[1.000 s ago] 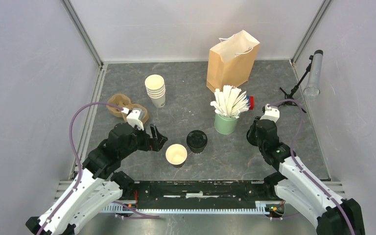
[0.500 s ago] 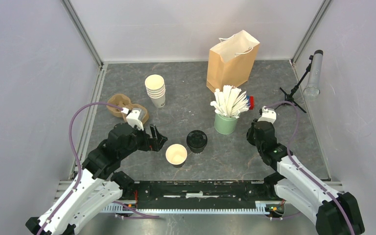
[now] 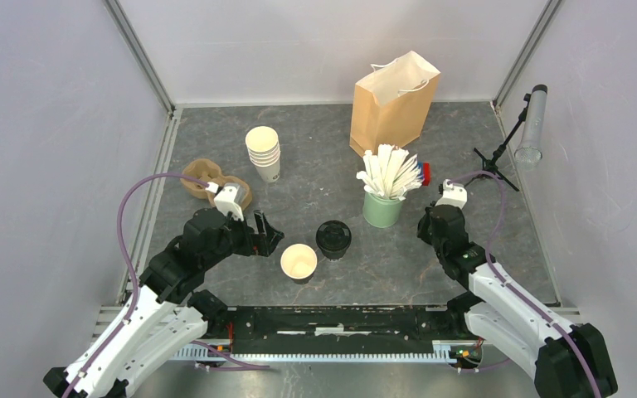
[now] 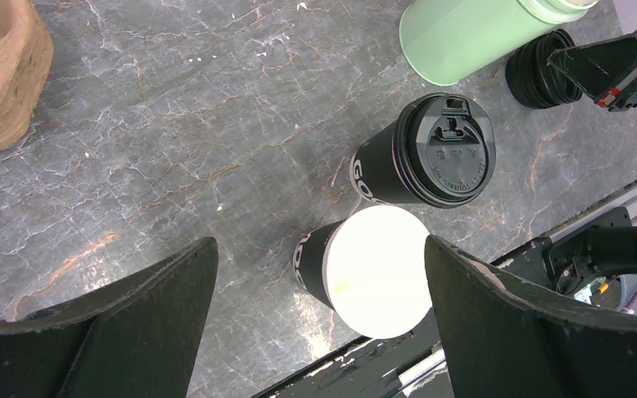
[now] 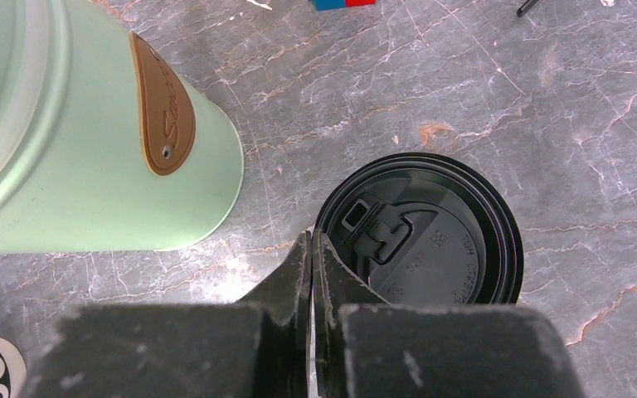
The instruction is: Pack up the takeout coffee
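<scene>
One takeout coffee cup (image 3: 333, 239), black-sleeved with a black lid (image 4: 446, 149), stands mid-table. Beside it is a second cup (image 3: 299, 262), lidless, its cream inside showing (image 4: 377, 269). My left gripper (image 3: 265, 235) is open and hovers just left of the lidless cup, which sits between the spread fingers (image 4: 498, 323) in the left wrist view, untouched. My right gripper (image 5: 311, 238) is shut, its tips at the left rim of a stack of black lids standing on the table right of the green cup (image 5: 91, 124). Whether the rim is pinched does not show.
A brown paper bag (image 3: 396, 99) stands open at the back. A stack of lidless cream cups (image 3: 263, 153) and a brown pulp carrier (image 3: 207, 181) are at the left. The green cup of white sticks (image 3: 381, 203) stands between the lidded cup and my right gripper. A small stand (image 3: 498, 149) is at far right.
My right gripper's jaws have closed at the lid stack's rim and the wrist has shifted slightly. The left arm and both cups have not moved.
</scene>
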### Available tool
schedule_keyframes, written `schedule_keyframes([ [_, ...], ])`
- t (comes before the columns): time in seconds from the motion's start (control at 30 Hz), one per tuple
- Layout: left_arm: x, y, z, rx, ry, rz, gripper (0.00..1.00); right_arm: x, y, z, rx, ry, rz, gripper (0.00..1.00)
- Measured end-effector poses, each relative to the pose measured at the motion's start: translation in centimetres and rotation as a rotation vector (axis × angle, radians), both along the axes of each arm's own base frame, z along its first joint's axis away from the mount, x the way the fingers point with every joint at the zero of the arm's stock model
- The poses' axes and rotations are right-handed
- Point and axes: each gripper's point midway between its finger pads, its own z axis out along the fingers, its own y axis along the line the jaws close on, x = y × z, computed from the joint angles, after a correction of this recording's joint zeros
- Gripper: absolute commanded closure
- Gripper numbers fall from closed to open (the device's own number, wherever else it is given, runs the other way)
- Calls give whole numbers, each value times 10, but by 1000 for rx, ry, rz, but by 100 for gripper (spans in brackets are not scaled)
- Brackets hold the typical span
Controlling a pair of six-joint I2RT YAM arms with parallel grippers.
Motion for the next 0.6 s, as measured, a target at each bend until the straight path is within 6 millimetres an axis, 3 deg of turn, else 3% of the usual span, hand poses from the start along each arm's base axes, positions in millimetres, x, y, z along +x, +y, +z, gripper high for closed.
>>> schedule_keyframes([
  [0.3, 0, 0, 0, 0, 0, 0, 0, 0, 0, 2, 2, -7, 0, 100],
  [0.6, 0, 0, 0, 1, 1, 0, 0, -2, -4, 18, 8, -63, -4, 100],
])
